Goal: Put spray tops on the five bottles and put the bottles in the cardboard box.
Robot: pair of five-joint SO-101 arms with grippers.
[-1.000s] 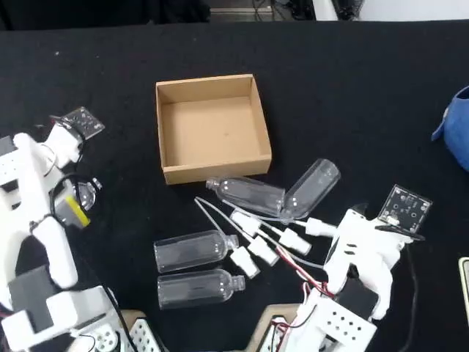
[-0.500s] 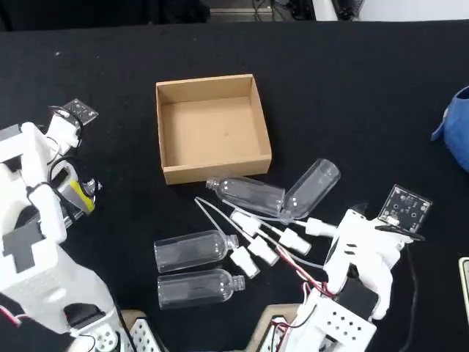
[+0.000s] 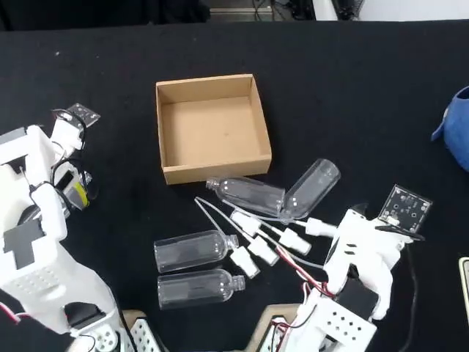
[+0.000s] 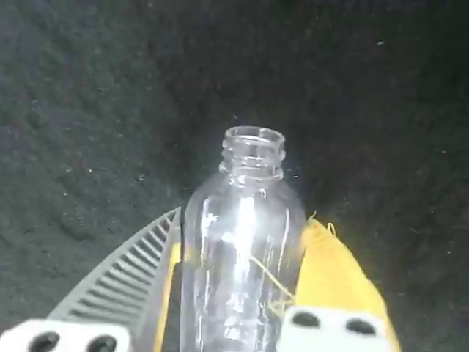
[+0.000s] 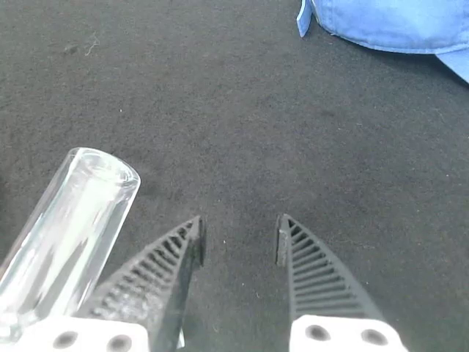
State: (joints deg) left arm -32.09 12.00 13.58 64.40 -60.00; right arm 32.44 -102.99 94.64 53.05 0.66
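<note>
My left gripper (image 4: 245,220) is shut on a clear, uncapped bottle (image 4: 245,249), whose open neck points away from the wrist camera. In the high view this gripper (image 3: 75,187) is at the table's left side, left of the cardboard box (image 3: 168,136). Several more clear bottles (image 3: 192,250) lie on their sides in front of the box, with several white spray tops (image 3: 261,248) and their tubes between them. My right gripper (image 5: 238,238) is open above bare black cloth, beside the base of one lying bottle (image 5: 66,227). In the high view it (image 3: 350,224) stands right of the spray tops.
A blue cloth object (image 3: 456,136) lies at the table's right edge, also seen in the right wrist view (image 5: 396,22). The cardboard box is open and has nothing inside. Black cloth (image 3: 366,95) covers the table.
The left arm has come down and its gripper has closed on the bottle. The right arm and the loose bottles have not moved.
</note>
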